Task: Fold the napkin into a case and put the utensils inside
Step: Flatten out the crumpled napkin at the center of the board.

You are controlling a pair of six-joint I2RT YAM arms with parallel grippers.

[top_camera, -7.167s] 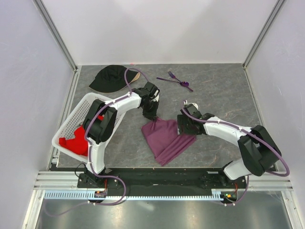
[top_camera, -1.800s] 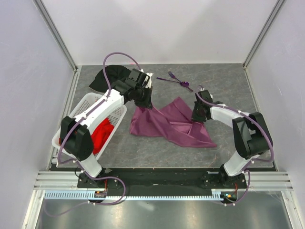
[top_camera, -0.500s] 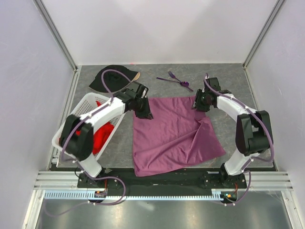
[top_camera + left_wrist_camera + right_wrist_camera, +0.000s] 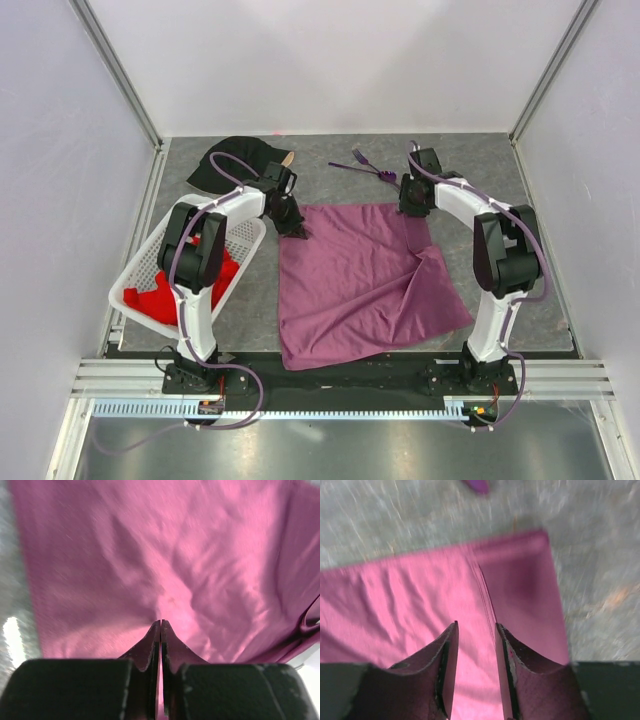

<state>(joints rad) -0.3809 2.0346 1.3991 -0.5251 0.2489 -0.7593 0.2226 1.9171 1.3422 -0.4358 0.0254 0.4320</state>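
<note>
Top view: napkin [image 4: 365,280] is opened out nearly flat on the table [image 4: 500,180], not yet a case. One crumpled ridge runs along its right side. Each arm sits at a far corner of the napkin, my read being that they're pulling it taut and square before the first fold. left claw [image 4: 297,232] is on the napkin's far-left corner, right claw [image 4: 412,207] on its far-right corner. utensils [image 4: 368,167] lie just beyond the napkin's far edge, not touching it, near the right claw (handy for loading later). black cap [image 4: 235,160] is past the napkin's far-left corner. white basket [image 4: 135,272] with the red cloth [image 4: 165,300] is off the napkin's left edge. None of these is involved.

Left wrist: left claw [image 4: 160,626] has its tips pressed together with no gap. The napkin [image 4: 175,555] puckers in creases that run into the tips, with a pink sliver between the fingers lower down, so I judge it pinched on the corner cloth.

Right wrist: right claw [image 4: 475,630] has its fingers clearly apart, with the napkin [image 4: 420,605] visible through the gap. A crease runs from the napkin's far edge toward the right-hand finger. The tips are low over the corner, and I can't tell whether they press on it. Nothing is gripped. A purple scrap (probably a utensil tip) shows beyond the napkin's far edge.
</note>
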